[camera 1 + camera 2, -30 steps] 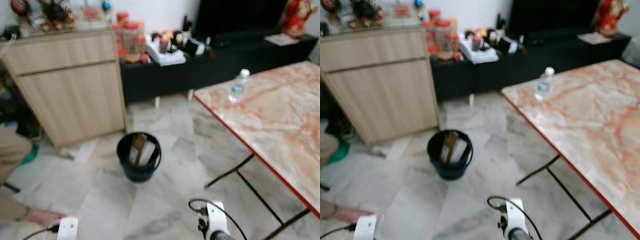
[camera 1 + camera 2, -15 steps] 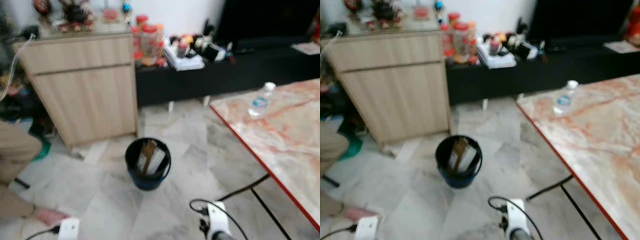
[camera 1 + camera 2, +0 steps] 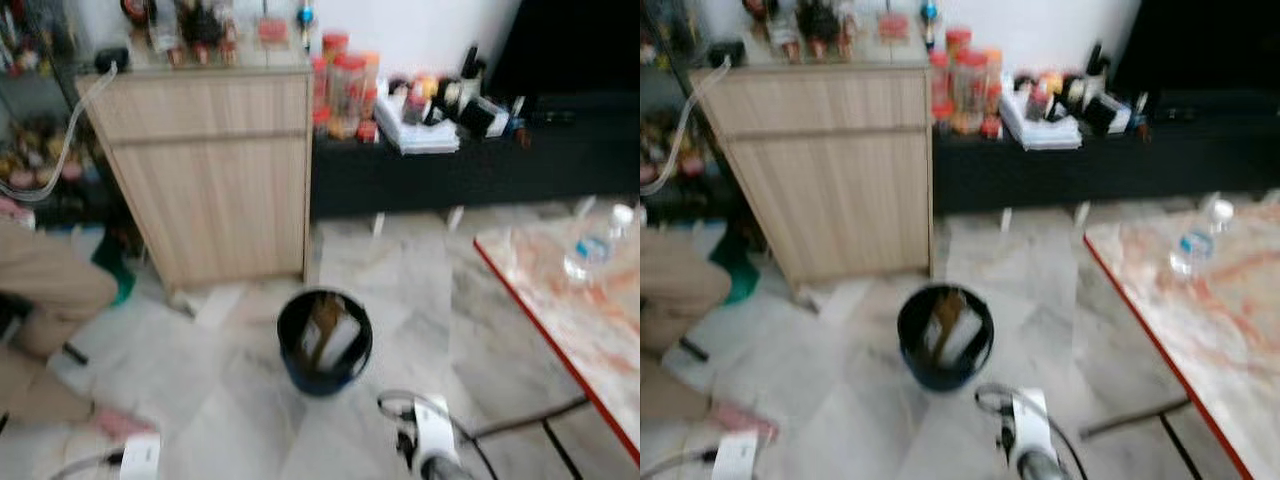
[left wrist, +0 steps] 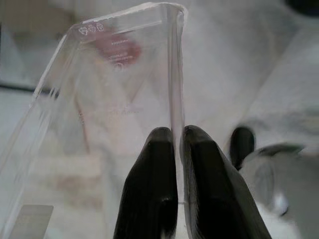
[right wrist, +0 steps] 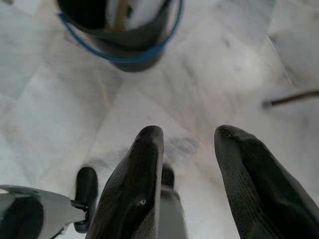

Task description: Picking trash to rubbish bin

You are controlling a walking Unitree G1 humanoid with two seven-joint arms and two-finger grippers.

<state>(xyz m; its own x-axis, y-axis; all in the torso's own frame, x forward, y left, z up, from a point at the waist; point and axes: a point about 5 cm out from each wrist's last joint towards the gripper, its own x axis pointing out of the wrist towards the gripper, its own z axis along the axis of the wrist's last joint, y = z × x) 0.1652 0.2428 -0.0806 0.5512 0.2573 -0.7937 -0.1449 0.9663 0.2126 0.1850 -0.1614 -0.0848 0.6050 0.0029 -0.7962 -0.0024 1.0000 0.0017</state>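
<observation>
Pinching a clear plastic container (image 4: 104,99), left gripper (image 4: 178,144) faces pale floor.

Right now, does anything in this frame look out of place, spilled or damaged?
Nothing looks spilled or broken, though the head views are blurred. The black rubbish bin stands upright on the floor with trash inside. A plastic bottle stands upright on the marble table. The left gripper pinches a clear plastic container; the right gripper is open.

my head cams look down at the bin (image 3: 324,343); my right wrist cam shares it, closer.
</observation>
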